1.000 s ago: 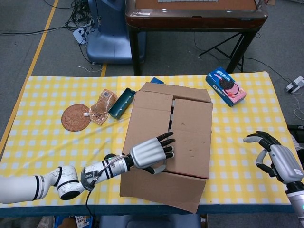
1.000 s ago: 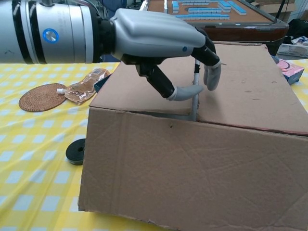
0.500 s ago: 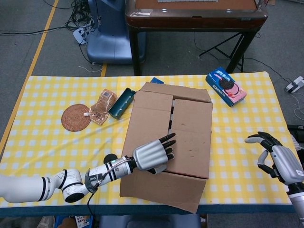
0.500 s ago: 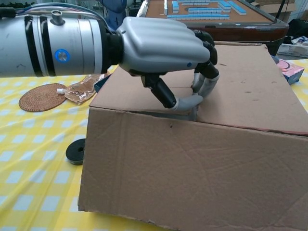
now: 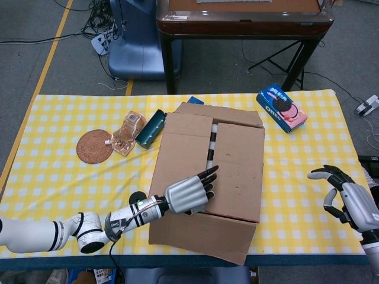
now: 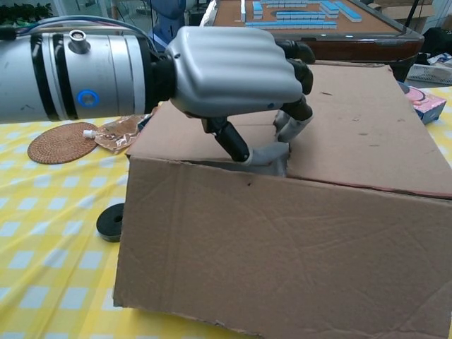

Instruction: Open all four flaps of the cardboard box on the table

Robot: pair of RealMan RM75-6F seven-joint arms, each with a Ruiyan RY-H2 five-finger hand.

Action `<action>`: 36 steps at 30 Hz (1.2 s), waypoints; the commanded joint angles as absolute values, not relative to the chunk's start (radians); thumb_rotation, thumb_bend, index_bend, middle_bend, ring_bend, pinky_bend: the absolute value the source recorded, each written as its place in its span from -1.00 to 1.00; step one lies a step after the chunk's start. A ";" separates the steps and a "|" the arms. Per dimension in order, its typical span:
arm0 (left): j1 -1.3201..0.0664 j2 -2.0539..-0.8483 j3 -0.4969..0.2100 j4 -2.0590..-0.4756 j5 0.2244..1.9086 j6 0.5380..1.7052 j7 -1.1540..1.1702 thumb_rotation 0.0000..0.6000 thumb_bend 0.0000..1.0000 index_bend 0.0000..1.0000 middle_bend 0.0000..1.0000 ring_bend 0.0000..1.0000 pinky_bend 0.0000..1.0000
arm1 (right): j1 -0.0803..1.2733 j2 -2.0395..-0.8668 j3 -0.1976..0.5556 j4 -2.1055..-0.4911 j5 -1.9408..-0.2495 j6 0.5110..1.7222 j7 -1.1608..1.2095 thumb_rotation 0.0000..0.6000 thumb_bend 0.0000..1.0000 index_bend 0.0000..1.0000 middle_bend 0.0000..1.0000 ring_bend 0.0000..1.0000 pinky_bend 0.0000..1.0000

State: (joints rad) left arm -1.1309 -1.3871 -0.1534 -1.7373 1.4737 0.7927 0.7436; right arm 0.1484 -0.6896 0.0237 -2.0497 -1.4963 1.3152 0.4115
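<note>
— Where's the cardboard box [image 5: 207,177]?
— Mid-desk [image 5: 59,171], long axis running near to far, seam likewise.
— The hands?
— Left hand [image 5: 188,194] curls fingertips into the seam; right hand [image 5: 349,198] hangs released, fingers apart.

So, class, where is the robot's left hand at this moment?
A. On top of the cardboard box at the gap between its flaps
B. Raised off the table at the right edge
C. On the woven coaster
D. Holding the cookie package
A: the left hand sits on the cardboard box, fingers curled at the flap gap.
</note>
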 commanded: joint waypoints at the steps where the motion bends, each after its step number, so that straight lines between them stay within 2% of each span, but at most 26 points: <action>1: -1.121 -1.380 -0.150 -1.757 1.481 0.819 0.763 -0.12 0.07 0.07 -0.10 -0.66 -1.00 | 0.146 -0.689 0.025 -2.048 -1.496 1.318 0.414 1.00 0.83 -0.42 -0.53 -0.79 -0.75; 19: -1.030 -1.212 -0.143 -1.948 1.495 0.943 0.901 -0.11 0.07 0.08 -0.08 -0.65 -1.00 | 0.153 -0.691 0.033 -2.040 -1.523 1.310 0.440 1.00 0.83 -0.45 -0.53 -0.79 -0.75; 36: -0.926 -1.116 -0.143 -2.052 1.496 1.059 1.000 -0.11 0.07 0.10 -0.07 -0.65 -1.00 | 0.164 -0.693 0.037 -2.036 -1.545 1.305 0.455 1.00 0.83 -0.45 -0.54 -0.79 -0.75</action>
